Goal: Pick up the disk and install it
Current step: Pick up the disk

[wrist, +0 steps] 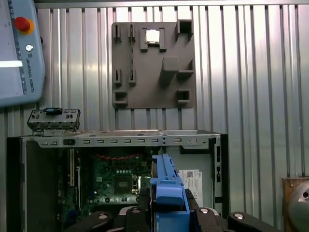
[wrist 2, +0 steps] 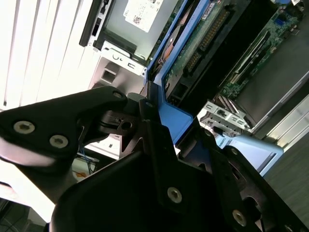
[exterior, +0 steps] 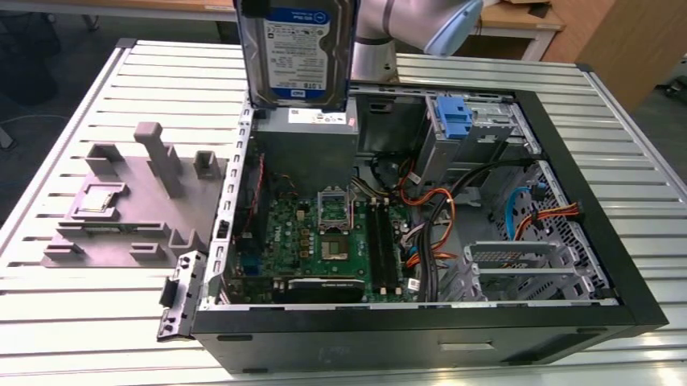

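Observation:
The disk point(exterior: 298, 52), silver with a white-and-blue label and a blue carrier, hangs upright in the air over the back of the open computer case point(exterior: 429, 322), above the grey power supply point(exterior: 306, 133). In the second wrist view my gripper point(wrist 2: 147, 108) is shut on the disk's blue carrier edge point(wrist 2: 170, 118), with the drive's circuit-board side point(wrist 2: 193, 43) facing the camera. The first wrist view looks down the disk's blue edge point(wrist: 166, 186), clamped between the black fingers point(wrist: 140, 212), with the motherboard point(wrist: 116, 181) below it.
A grey drive bay with a fixed blue bracket point(exterior: 456, 121) sits at the case's back, toward the exterior view's right. Orange and black cables point(exterior: 440, 217) cross the case. A grey fixture plate point(exterior: 118, 209) lies on the slatted table beside the case. A teach pendant point(wrist: 19, 48) rests nearby.

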### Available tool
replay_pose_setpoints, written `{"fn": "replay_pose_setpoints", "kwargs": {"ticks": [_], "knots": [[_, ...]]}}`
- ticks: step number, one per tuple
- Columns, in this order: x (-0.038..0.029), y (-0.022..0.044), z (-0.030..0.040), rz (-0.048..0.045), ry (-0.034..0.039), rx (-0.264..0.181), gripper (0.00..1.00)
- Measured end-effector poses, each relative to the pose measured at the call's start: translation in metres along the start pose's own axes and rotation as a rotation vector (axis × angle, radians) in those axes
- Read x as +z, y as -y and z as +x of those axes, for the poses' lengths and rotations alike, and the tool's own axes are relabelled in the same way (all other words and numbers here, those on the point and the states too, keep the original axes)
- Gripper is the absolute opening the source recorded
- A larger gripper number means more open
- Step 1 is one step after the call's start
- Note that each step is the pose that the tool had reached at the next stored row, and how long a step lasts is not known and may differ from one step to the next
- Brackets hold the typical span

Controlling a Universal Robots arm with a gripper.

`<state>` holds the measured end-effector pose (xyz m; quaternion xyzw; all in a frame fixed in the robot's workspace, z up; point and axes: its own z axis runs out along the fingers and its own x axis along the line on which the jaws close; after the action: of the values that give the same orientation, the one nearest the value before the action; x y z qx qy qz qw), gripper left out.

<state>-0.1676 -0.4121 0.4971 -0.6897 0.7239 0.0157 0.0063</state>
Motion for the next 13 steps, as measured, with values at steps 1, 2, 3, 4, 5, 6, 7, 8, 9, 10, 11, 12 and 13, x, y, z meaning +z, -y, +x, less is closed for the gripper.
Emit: {"fn": "replay_pose_setpoints", "kwargs": {"ticks": [1, 2, 3, 4, 5, 6, 7, 8, 9, 10, 11, 12, 13], "knots": [[0.0000, 0.0020, 0.0002, 0.0001, 0.0001, 0.000, 0.37], [0.0000, 0.0039, 0.0004, 0.0000, 0.0000, 0.000, 0.37], [-0.0001, 0.0060, 0.0005, 0.0000, 0.0000, 0.000, 0.37], [-0.0001, 0.0082, 0.0006, 0.0000, 0.0000, 0.000, 0.37], [-0.0001, 0.0103, 0.0006, 0.0001, 0.0001, 0.000, 0.37], [-0.0002, 0.0121, 0.0005, 0.0000, 0.0000, 0.000, 0.37], [-0.0002, 0.0139, 0.0005, 0.0001, 0.0000, 0.000, 0.37], [-0.0002, 0.0157, 0.0004, 0.0001, 0.0001, 0.000, 0.37], [-0.0002, 0.0174, 0.0003, 0.0000, 0.0000, 0.000, 0.37], [-0.0002, 0.0193, 0.0002, 0.0000, 0.0000, -0.002, 0.37], [-0.0002, 0.0209, 0.0001, 0.0000, 0.0000, -0.003, 0.37], [-0.0002, 0.0225, 0.0001, -0.0001, 0.0000, -0.004, 0.37], [-0.0003, 0.0237, 0.0000, -0.0001, -0.0001, -0.004, 0.37]]}}
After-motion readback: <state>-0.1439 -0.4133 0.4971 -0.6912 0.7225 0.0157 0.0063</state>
